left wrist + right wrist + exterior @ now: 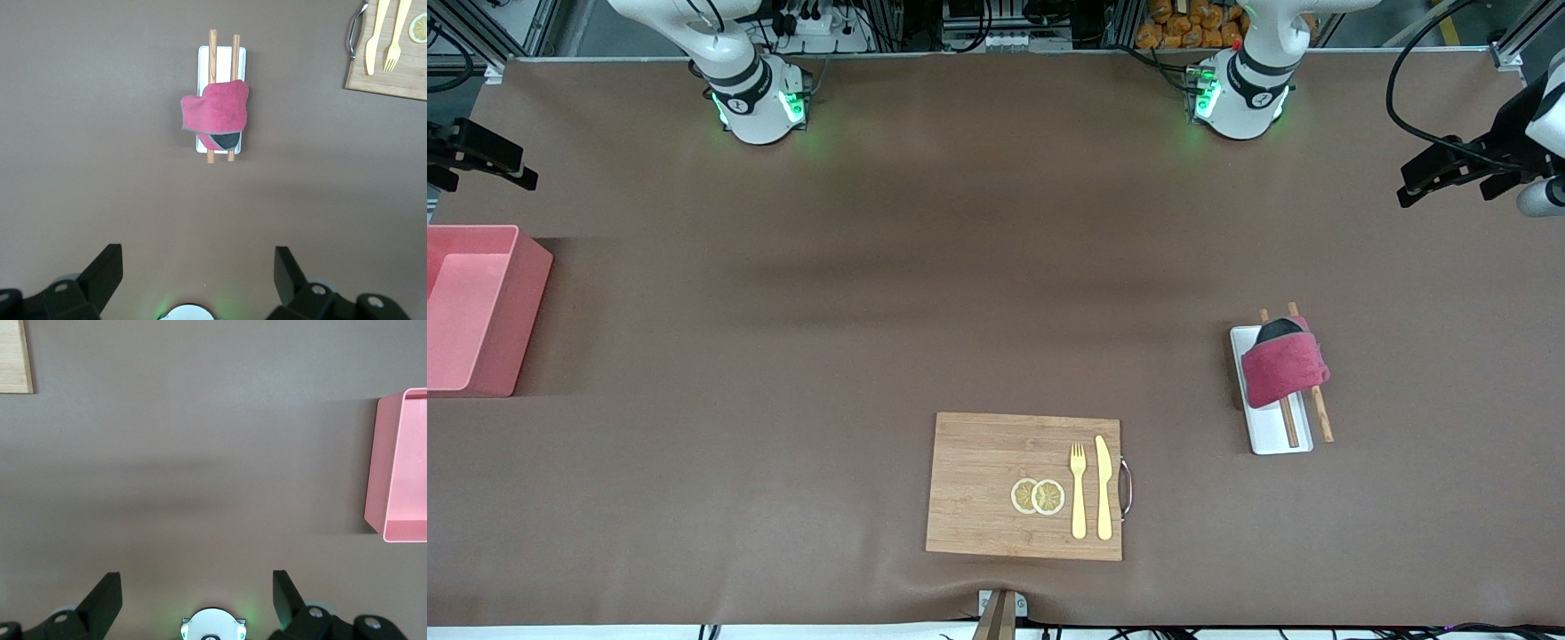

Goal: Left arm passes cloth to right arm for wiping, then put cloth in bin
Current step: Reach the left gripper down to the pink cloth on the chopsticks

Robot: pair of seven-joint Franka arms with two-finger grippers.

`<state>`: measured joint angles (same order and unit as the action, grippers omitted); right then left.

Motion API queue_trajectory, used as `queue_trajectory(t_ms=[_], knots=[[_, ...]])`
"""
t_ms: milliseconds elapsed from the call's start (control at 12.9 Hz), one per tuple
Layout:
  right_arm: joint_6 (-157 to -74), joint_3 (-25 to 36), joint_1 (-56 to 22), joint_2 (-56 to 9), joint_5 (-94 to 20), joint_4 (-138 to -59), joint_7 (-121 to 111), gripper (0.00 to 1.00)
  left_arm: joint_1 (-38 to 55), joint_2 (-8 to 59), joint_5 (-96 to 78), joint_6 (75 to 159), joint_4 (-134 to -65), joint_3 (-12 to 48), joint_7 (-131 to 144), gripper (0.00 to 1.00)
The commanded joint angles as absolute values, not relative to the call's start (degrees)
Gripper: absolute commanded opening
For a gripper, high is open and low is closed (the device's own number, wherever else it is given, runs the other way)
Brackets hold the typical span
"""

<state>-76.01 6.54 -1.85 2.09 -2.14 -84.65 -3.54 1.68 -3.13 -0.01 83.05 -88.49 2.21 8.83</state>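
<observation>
while both arms wait high over the table, the left gripper [193, 277] hangs with fingers spread wide over bare brown mat, the right gripper [193, 597] likewise spread apart, nothing between them. the cloth [1284, 368] lies draped across two wooden sticks [1288, 422] on the white tray [1272, 437], toward the left arm's end. the bin [480, 311] sits at the right arm's end. nearer the front camera, a cutting board [987, 484] carries a fork [1078, 489], knife [1104, 487] and lemon slices [1038, 496].

A fuzzy crimson-pink terry cloth [1286, 371] is seen draped over two wooden sticks [1289, 422] on a smooth white tray [1269, 434]; the pink plastic bin [480, 307] looks matt, the brown desk [871, 293] dull.
</observation>
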Motion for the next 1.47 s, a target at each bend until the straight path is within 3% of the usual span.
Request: queue_trajectory(t_ms=[0,309,619,851,1082,1237,1392], knots=[[-76.03,6.86,-2.55,3.25,-1.41,-85.78,-3.87,1.00,1.67,-4.22,-0.35,82.71,-89.30,2.20,8.00,1.00],[-76.11,6.86,-2.46,2.99,-1.41,-85.78,-3.87,1.00,1.67,-1.95,0.44,81.74,-87.10,2.46,8.53,1.00],[-76.20,6.77,-2.72,2.64,-1.67,-85.87,-3.78,1.00,1.76,0.35,-0.53,82.87,-92.09,2.81,8.09,1.00],[-76.64,6.77,-3.16,2.37,-1.49,-85.87,-3.69,1.00,0.36,0.35,-0.35,92.86,-100.25,2.72,8.17,1.00],[-77.78,6.77,-3.16,2.29,-1.49,-85.87,-3.52,1.00,-0.18,1.40,-0.35,108.93,-109.83,2.64,8.09,1.00],[-78.31,6.77,-3.25,2.29,-1.58,-85.87,-3.08,1.00,-0.61,5.42,0.17,115.64,-111.18,2.64,8.17,0.99],[-78.57,6.77,-3.25,2.29,-1.76,-85.78,-2.99,1.00,-0.97,9.65,1.83,121.35,-111.09,2.64,8.09,0.85]])
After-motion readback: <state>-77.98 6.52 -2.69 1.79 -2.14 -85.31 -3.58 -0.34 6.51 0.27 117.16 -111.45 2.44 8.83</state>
